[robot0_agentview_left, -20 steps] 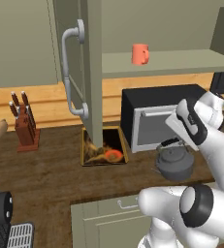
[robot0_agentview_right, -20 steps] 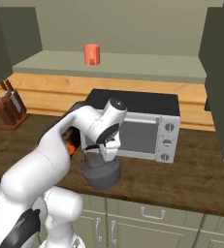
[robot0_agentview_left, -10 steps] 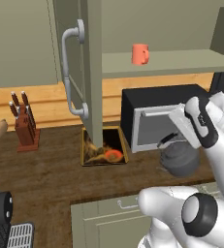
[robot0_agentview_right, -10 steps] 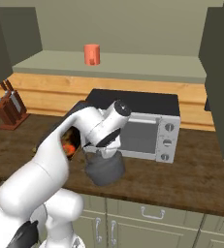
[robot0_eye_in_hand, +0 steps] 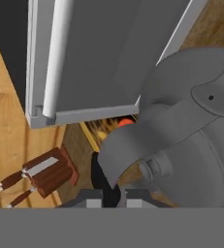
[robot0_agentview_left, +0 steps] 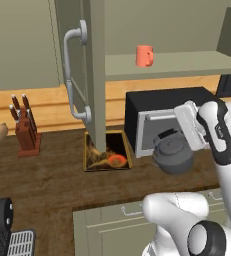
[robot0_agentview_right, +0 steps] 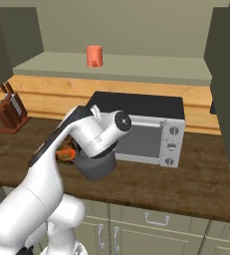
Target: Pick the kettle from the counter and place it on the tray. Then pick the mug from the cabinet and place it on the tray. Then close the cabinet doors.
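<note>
The dark-grey kettle (robot0_agentview_left: 173, 155) hangs in front of the microwave, just above the dark wood counter (robot0_agentview_left: 52, 185). My gripper (robot0_agentview_left: 175, 134) is shut on its arched black handle (robot0_eye_in_hand: 114, 156), close against the lens in the hand view. The tray (robot0_agentview_left: 108, 151) with its orange-yellow floor lies on the counter to the kettle's left, partly behind the open cabinet door (robot0_agentview_left: 94, 75). From the right base view the kettle (robot0_agentview_right: 94, 167) sits below my wrist, with the tray (robot0_agentview_right: 64, 152) just to its left. The orange-red mug (robot0_agentview_left: 144, 55) stands on the cabinet shelf (robot0_agentview_right: 136, 67).
A black microwave (robot0_agentview_right: 149, 124) with a grey door stands right behind the kettle. A knife block (robot0_agentview_left: 25, 129) is at the counter's left. The left door's grey tubular handle (robot0_agentview_left: 74, 75) juts out above the tray; the right door (robot0_agentview_right: 228, 79) stands open at the far right.
My arm has carried the kettle leftward along the microwave front, closer to the tray. The mug and the doors have not moved.
</note>
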